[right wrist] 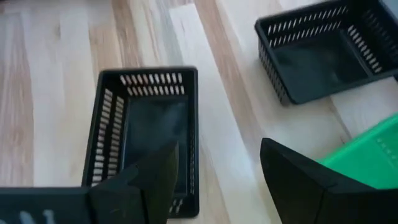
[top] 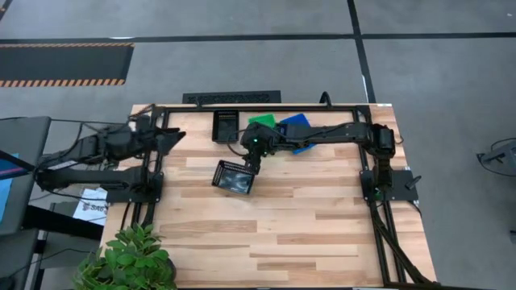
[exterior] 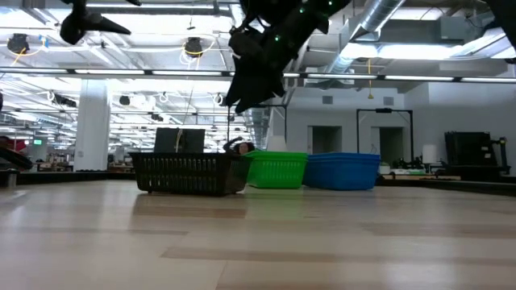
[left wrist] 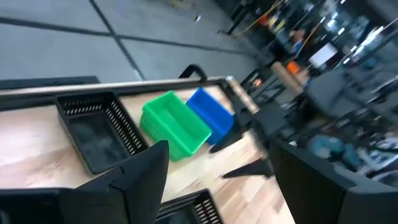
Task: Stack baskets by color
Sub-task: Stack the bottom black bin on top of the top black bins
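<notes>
The right gripper is hovering with its jaws spread wide and holding nothing, poised above and just beside the nearer black basket, which is lying slightly askew near the middle of the wooden worktop — a position that reads as a lineup for a grasp on the basket's rim, though no contact is showing. The second black basket is sitting apart near the far edge, presumably the partner the nearer one is meant to nest with. Just beside it, the green baskets and the blue baskets are standing close together, partly hidden under the right arm in the overhead view; from the low view each colour seems to be gathered already into its own pile, though how many are in each cannot be told. The left gripper is drawing back to the left, open and empty, raised at the worktop's far left corner — seemingly keeping clear of the other arm's reach. The worktop is showing pale planks in a dark frame; a potted plant is sitting at its near left corner. Beyond it, a large industrial hall is stretching away, with exposed ducts, ceiling lights and grey flooring marked with dark lines.
</notes>
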You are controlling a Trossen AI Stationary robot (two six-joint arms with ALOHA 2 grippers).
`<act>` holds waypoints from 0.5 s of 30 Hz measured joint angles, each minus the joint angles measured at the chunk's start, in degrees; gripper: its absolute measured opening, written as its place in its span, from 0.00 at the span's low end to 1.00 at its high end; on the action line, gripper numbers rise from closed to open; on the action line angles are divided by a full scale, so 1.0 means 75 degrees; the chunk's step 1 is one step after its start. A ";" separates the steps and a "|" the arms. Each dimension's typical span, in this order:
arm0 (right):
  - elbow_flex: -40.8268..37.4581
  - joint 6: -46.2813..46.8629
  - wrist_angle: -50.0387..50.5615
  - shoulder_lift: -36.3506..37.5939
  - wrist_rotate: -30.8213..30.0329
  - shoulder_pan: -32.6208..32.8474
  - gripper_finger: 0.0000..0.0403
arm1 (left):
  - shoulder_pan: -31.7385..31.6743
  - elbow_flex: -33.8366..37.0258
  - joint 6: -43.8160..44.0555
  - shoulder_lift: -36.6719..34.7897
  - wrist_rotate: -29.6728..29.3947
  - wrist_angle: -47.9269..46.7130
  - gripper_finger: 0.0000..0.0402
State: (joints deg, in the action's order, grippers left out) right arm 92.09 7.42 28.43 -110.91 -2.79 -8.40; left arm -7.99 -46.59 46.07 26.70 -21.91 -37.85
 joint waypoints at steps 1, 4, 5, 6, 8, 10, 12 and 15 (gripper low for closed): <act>-0.0107 0.0002 -0.0195 0.0005 0.0000 0.0000 0.62 | 0.0000 0.0000 0.0017 -0.0114 -0.0038 0.0007 0.66; -0.0232 -0.0001 -0.0303 -0.0003 0.0000 -0.0051 0.62 | 0.0000 0.0000 0.0034 -0.0426 -0.0217 0.0003 0.66; -0.0229 -0.0018 -0.0361 -0.0015 0.0000 -0.0050 0.62 | 0.0000 0.0000 0.0037 -0.0499 -0.0289 0.0000 0.66; -0.0206 -0.0045 -0.0509 -0.0087 -0.0002 -0.0050 0.62 | 0.0000 0.0000 0.0040 -0.0574 -0.0362 0.0003 0.66; -0.0204 -0.0062 -0.0726 -0.0230 0.0000 -0.0052 0.62 | 0.0000 0.0000 0.0040 -0.0713 -0.0471 -0.0002 0.66; -0.0233 -0.0140 -0.0688 -0.0370 0.0000 -0.0050 0.62 | 0.0000 0.0000 0.0046 -0.0794 -0.0539 0.0004 0.66; -0.0202 -0.0199 -0.0918 -0.0562 0.0000 -0.0050 0.62 | 0.0000 0.0003 0.0057 -0.0858 -0.0534 -0.0023 0.66; -0.0215 -0.0205 -0.0918 -0.0781 0.0009 -0.0050 0.62 | 0.0000 0.0003 0.0057 -0.0878 -0.0537 -0.0043 0.66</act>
State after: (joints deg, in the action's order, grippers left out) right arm 90.48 5.89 21.54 -116.77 -2.72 -8.78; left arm -7.99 -46.57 46.50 20.12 -25.93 -38.17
